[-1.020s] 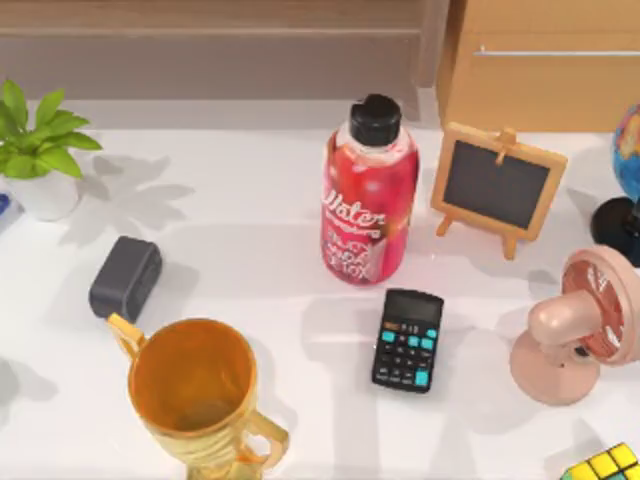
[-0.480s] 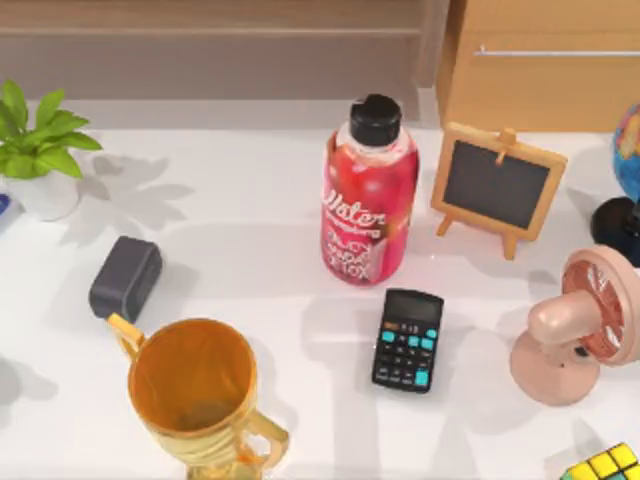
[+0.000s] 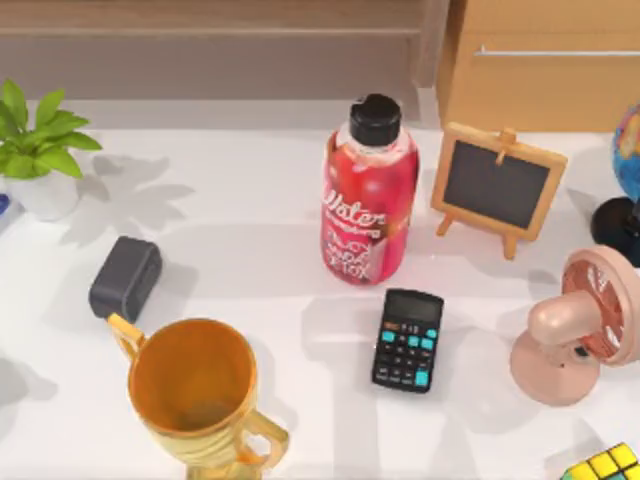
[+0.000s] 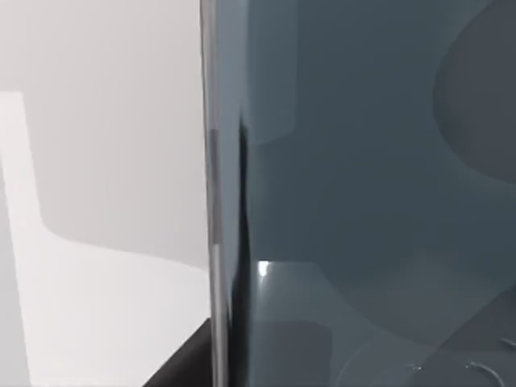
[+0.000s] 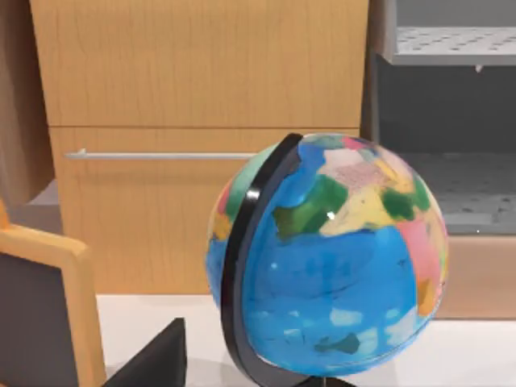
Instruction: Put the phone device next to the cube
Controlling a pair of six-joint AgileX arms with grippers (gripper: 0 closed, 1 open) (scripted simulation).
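Over the last 1 second nothing on the bench has moved in the top view. The water bottle, the black calculator and the golden trophy cup all stand just as they stood before. For the task this means the placing is not done. The cube sits alone at the near right corner of the bench, and no phone device lies beside it.

The phone device is directly in front of the left hand. In the left wrist view its flat grey-blue face is very close, with 1 long edge running down the picture and pale bench beyond it. Whether the left hand is grasping it, or is released and only close to it, I cannot tell.

The right hand is parked facing the globe and the wooden cabinet, with the small chalkboard just beside its line of sight. Its state I also cannot tell.

My judgement is that the cube is well apart from the left hand, on the other arm's side. The slab is thin and smooth, so it may slip, and the pink fan stands near the cube.
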